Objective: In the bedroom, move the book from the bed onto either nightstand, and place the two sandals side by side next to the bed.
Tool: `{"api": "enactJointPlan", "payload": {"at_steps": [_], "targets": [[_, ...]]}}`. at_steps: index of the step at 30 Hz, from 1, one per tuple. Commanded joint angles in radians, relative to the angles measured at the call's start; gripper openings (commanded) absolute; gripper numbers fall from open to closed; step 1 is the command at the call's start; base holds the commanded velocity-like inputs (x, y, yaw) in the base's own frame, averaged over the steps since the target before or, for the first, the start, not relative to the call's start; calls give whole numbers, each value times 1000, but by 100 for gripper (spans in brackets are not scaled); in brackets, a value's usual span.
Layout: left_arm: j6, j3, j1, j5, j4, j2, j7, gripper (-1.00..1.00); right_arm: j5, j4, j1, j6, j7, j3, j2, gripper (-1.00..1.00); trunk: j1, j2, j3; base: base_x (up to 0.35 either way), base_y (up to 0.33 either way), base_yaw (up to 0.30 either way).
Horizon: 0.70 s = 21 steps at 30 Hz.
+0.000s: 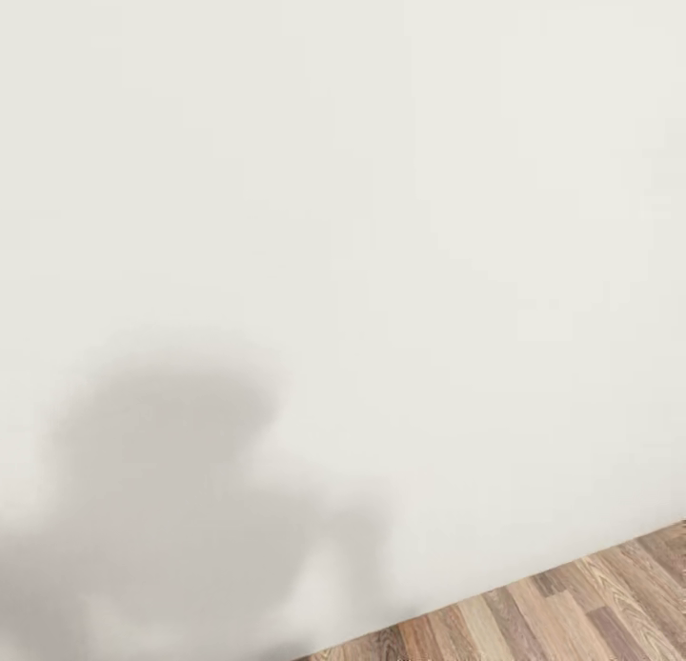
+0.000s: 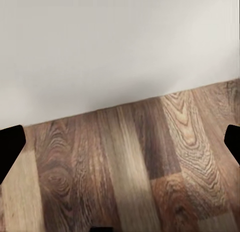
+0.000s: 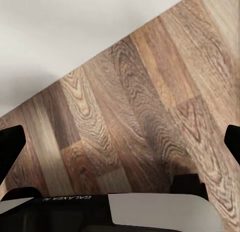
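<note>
Wall [image 1: 381,213] fills the head view above floor [image 1: 572,613]; both tools' fingertips [image 2: 10,142] [image 3: 10,142] spread apart, gripping nothing.

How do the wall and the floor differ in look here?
The wall is plain off-white with no pattern; the floor is brown wood planks with visible grain. The wall carries a soft grey shadow in the head view; the floor there shows none. They meet along one straight edge.
</note>
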Motion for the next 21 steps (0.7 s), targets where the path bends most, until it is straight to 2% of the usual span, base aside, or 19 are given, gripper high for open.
{"api": "enactJointPlan", "payload": {"at_steps": [1,21], "targets": [[-3,1,0,0,0,0,0,100,-6,1,-1,0,6,-2,0,100,0,0,-1,0,0,-205],[-3,0,0,0,0,0,0,100,-6,1,-1,0,6,-2,0,100,0,0,-1,0,0,-194]]}}
